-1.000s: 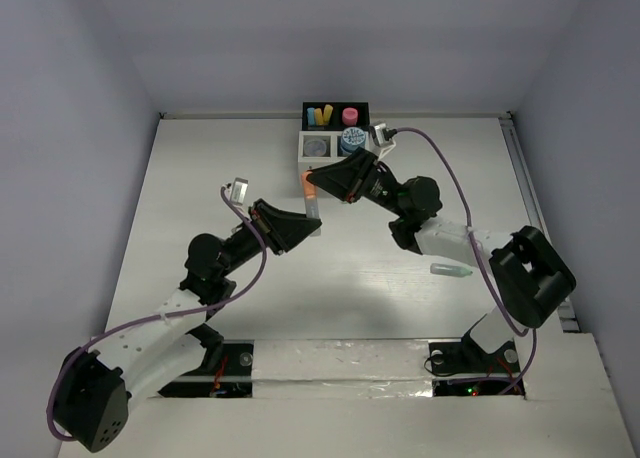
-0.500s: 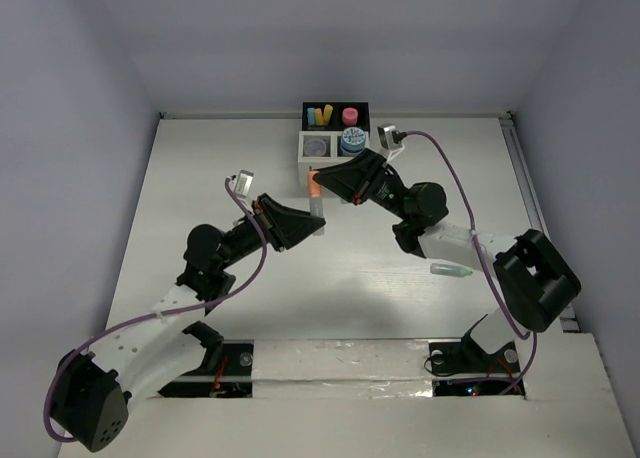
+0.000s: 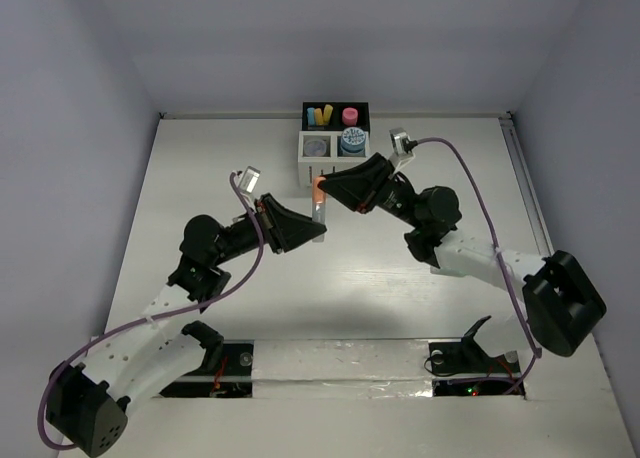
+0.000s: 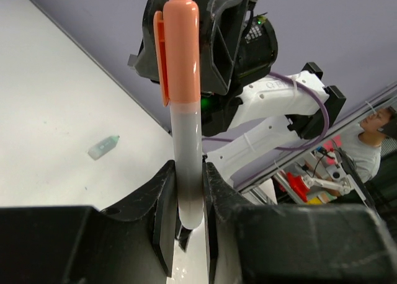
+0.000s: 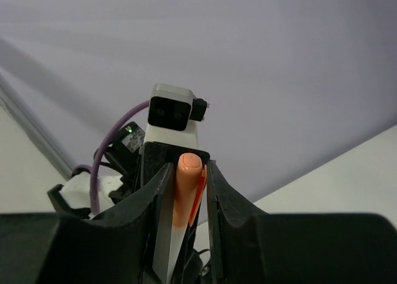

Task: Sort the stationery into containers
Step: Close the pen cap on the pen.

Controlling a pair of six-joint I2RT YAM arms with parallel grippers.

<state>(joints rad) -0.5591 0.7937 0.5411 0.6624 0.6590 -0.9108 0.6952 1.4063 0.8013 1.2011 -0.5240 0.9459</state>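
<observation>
Pen: orange-capped pen [image 4: 183, 104] in mid-air, near the organiser [image 3: 335, 138].
Left gripper [image 4: 186, 194]: my jaws clamp its clear barrel.
Right gripper [image 5: 187, 181]: pinching the cap (snugly, it seems).
Risk: pulling apart could uncap it and drop it.

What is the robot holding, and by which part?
The left end effector grips the pen by its clear end. The right end effector sits around the orange cap; whether it squeezes is unclear.
</observation>
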